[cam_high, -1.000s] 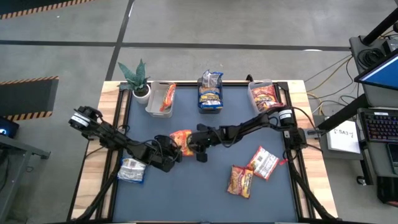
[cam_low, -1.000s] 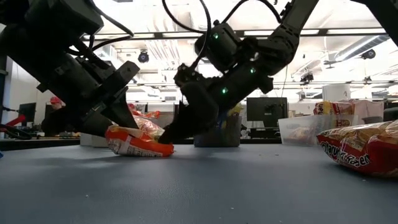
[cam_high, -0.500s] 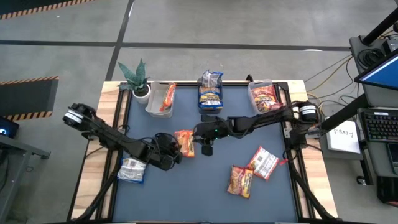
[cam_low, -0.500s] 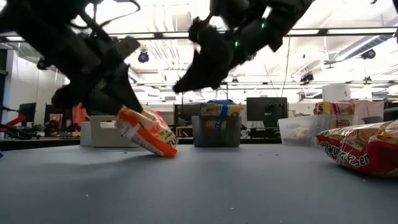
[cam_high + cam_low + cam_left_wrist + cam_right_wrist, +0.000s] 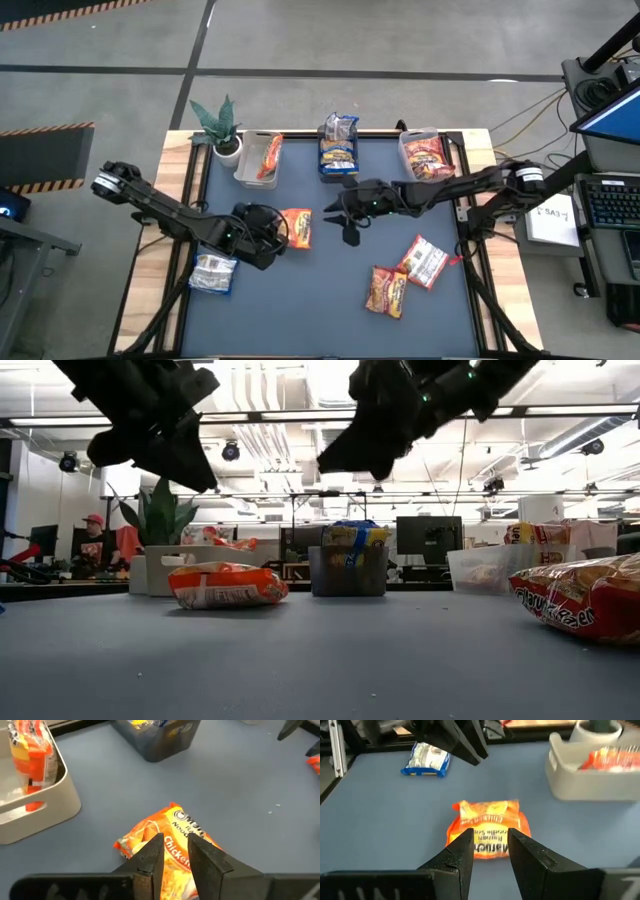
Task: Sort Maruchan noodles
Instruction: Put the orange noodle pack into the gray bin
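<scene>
An orange-yellow noodle packet (image 5: 297,228) lies flat on the blue mat near its middle, also seen in the low view (image 5: 228,585). My left gripper (image 5: 268,236) hangs just left of it, lifted above it (image 5: 165,445), fingers a little apart (image 5: 175,847). My right gripper (image 5: 347,222) hangs to the packet's right, also raised (image 5: 350,455), fingers a little apart (image 5: 490,842). Neither touches the packet (image 5: 487,827). Other packets lie loose: a blue-white one (image 5: 212,272), a red one (image 5: 388,290) and a silvery-red one (image 5: 425,260).
Three bins stand along the far edge: a left bin (image 5: 250,165) with an orange packet, a middle bin (image 5: 338,168) with blue-yellow packets, a right bin (image 5: 420,170) with red packets. A potted plant (image 5: 222,128) stands at the far left corner. A person sits in the room behind.
Both grippers were down at the orange packet. The right one drew up and toward the table's right. The left one lifted the packet's one end so that it tipped, then let go and rose. The packet has dropped flat on the mat.
</scene>
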### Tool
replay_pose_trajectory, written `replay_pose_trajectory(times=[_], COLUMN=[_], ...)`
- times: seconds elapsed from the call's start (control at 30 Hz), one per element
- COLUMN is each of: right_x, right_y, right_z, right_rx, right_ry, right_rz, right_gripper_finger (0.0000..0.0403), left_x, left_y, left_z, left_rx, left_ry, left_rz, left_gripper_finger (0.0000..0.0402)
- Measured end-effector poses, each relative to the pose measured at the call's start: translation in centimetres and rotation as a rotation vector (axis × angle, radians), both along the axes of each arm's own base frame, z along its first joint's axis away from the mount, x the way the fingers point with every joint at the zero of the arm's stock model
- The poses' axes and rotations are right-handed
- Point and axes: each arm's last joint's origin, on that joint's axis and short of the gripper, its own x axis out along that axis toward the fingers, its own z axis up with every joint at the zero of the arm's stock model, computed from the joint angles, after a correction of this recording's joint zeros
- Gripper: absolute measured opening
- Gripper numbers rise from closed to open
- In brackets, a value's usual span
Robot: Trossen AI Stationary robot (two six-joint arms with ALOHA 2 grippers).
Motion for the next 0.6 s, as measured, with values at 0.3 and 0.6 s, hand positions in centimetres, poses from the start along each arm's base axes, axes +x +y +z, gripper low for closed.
replay_pose_trajectory(times=[0.3,0.6], right_x=[1.8,6.1], right_y=[0.0,-0.1], right_z=[-5.0,-9.5], right_rx=[0.064,0.064], right_ry=[-0.013,0.033], right_rz=[-0.027,-0.016], right_gripper_finger=[0.0089,0.0042], left_x=[0.1,0.1], left_y=[-0.2,-0.2], left_z=[-0.4,-0.4], left_rx=[-0.028,-0.040], left_ry=[0.006,-0.008], left_rz=[-0.006,0.004], left_gripper_finger=[0.0059,0.0082])
